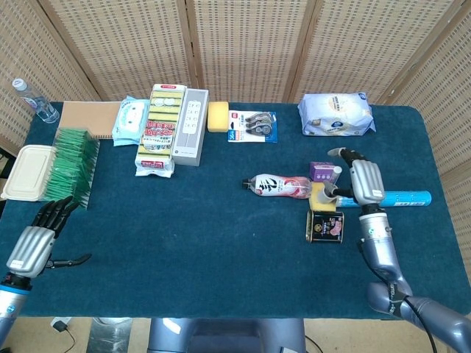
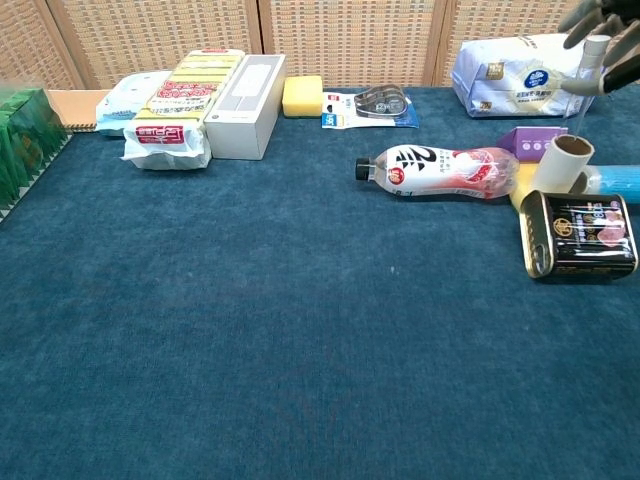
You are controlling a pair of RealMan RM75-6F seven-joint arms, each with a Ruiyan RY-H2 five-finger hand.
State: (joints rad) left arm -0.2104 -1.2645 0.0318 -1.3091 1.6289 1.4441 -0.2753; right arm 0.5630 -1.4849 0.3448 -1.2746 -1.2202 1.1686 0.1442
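At the table's right side, the right hand (image 1: 363, 179) hovers empty with fingers spread just above and right of the upright cardboard roll (image 1: 328, 193), which stands between the black tin (image 1: 325, 226) and purple box (image 1: 321, 171), far from the idle, open left hand (image 1: 34, 246).

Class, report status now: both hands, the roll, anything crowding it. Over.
Left hand open, table edge. Right hand open above cardboard roll. Can, bottle crowd it.
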